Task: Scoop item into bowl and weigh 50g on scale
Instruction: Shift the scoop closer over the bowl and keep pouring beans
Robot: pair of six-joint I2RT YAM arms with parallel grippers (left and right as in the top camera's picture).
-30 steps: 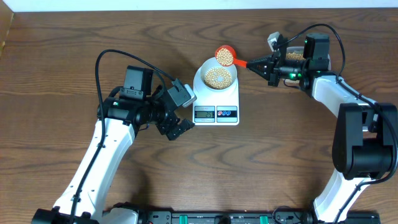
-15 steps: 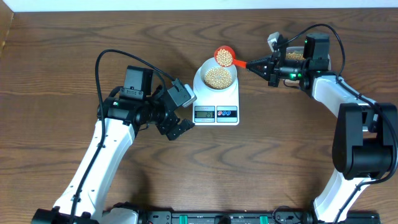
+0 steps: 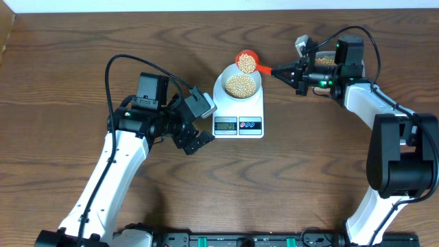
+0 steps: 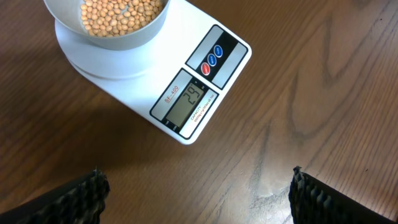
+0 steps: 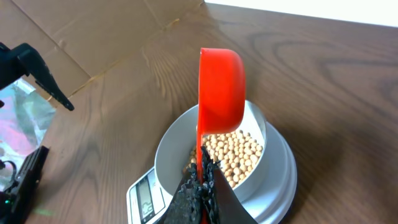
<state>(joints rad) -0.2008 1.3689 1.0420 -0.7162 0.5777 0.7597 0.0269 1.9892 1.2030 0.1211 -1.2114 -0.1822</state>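
The white bowl (image 3: 241, 85) stands on the white scale (image 3: 239, 113) and holds a heap of beige beans (image 3: 240, 84). My right gripper (image 3: 281, 71) is shut on the handle of a red scoop (image 3: 247, 61), which hangs over the bowl's far rim with beans showing in it. In the right wrist view the scoop (image 5: 221, 87) is tipped on its side above the beans (image 5: 239, 155) and the bowl (image 5: 171, 146), held by the gripper (image 5: 202, 174). My left gripper (image 3: 195, 140) stands open on the near left of the scale, empty (image 4: 198, 174). Its wrist view shows the scale (image 4: 205, 81), its display lit, and the bowl (image 4: 112, 34).
A container of more beans (image 3: 324, 60) sits behind my right wrist at the back right. Cardboard (image 5: 93, 37) lies along the table's left end. The table's far edge meets a white surface (image 3: 219, 4).
The red scoop has crept a touch to the left over the bowl's far rim. Both arms otherwise stay where they were.
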